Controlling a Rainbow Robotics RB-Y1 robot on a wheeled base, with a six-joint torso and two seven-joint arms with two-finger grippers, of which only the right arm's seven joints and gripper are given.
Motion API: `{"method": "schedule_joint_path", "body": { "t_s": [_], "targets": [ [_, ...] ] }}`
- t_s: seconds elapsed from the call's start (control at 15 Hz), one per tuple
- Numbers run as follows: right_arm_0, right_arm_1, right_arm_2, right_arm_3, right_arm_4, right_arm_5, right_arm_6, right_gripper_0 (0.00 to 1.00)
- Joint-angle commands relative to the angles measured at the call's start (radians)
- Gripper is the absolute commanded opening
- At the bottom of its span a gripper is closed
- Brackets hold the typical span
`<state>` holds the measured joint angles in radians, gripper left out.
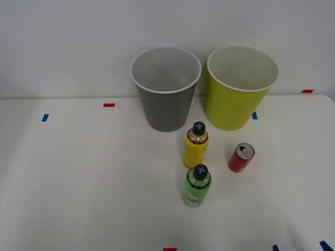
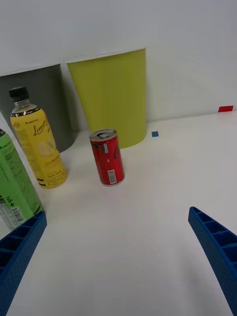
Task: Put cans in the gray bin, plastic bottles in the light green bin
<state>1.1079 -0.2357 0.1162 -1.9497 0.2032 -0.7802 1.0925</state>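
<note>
Claw: our right gripper (image 2: 116, 261) stands open, holding nothing
Landmark: gray bin (image 1: 165, 89), with the light green bin (image 1: 241, 88) just beside it
Can: red can (image 1: 241, 158) upright, nearer us than the light green bin
Bottles: yellow bottle (image 1: 196, 146) before the gray bin, green bottle (image 1: 197, 185) nearer still
Handling: we judge the can light, rigid, slick, so take it mid-wall

Front view: we look forward and down from above onto the table (image 1: 78, 183), taking in both bins. Right wrist view: we sit low and close, facing the red can (image 2: 107, 157). Shared: can, bottles, bins.
</note>
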Motion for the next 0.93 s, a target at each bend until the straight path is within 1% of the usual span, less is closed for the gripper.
{"method": "schedule_joint_path", "body": {
  "t_s": [0.07, 0.33, 0.67, 0.8, 0.93],
  "targets": [
    [-0.077, 0.004, 0.008, 0.0, -0.002, 0.056, -0.003, 1.0],
    [-0.192, 0.009, 0.022, 0.002, -0.01, 0.164, -0.005, 1.0],
    [-0.324, 0.049, 0.034, 0.003, -0.025, 0.322, 0.0, 1.0],
    [-0.367, 0.059, 0.034, 0.014, -0.03, 0.349, 0.001, 1.0],
    [-0.43, 0.064, 0.025, 0.087, -0.05, 0.306, 0.006, 1.0]
  ]
}}
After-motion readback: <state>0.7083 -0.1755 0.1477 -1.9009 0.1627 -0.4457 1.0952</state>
